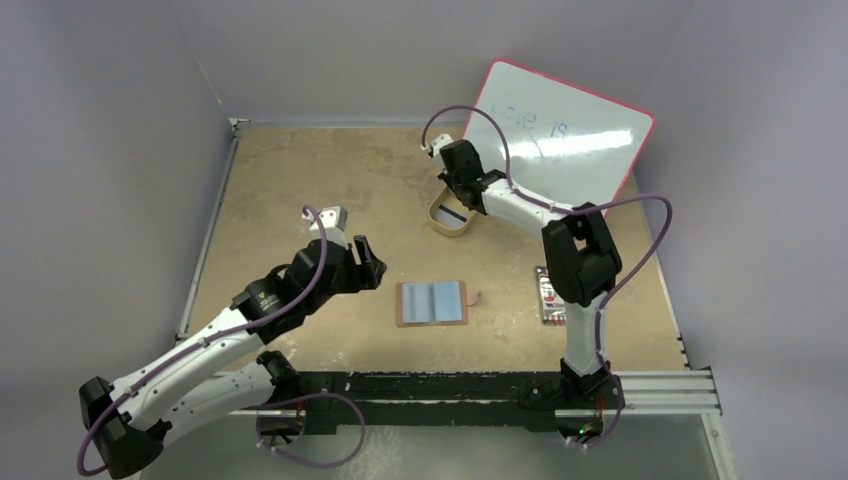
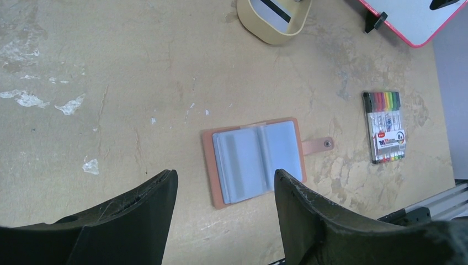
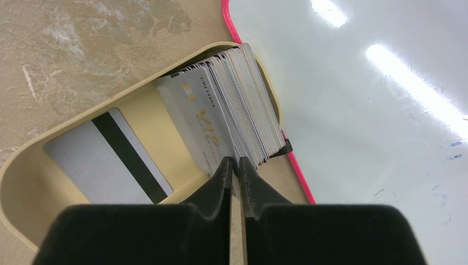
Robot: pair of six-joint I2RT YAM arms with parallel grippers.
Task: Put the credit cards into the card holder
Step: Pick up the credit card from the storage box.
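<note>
The card holder [image 1: 432,303] [image 2: 254,160] lies open and flat at mid-table, reddish-brown with pale blue sleeves and its snap tab to the right. A stack of credit cards [image 3: 243,105] stands on edge in the tan tray [image 3: 16,182]. Another card with a dark stripe [image 3: 105,160] lies flat on the tray floor. My right gripper [image 3: 235,163] [image 1: 455,195] reaches into the tray with its jaws pinched on the near edge of a card in the stack. My left gripper [image 2: 225,176] [image 1: 365,262] hovers open just left of the holder, holding nothing.
A pink-framed whiteboard [image 1: 570,130] [image 3: 375,110] leans right behind the tray [image 1: 440,222]. A pack of coloured markers [image 1: 550,297] [image 2: 384,127] lies to the right of the holder, by the right arm's base. Walls enclose the table.
</note>
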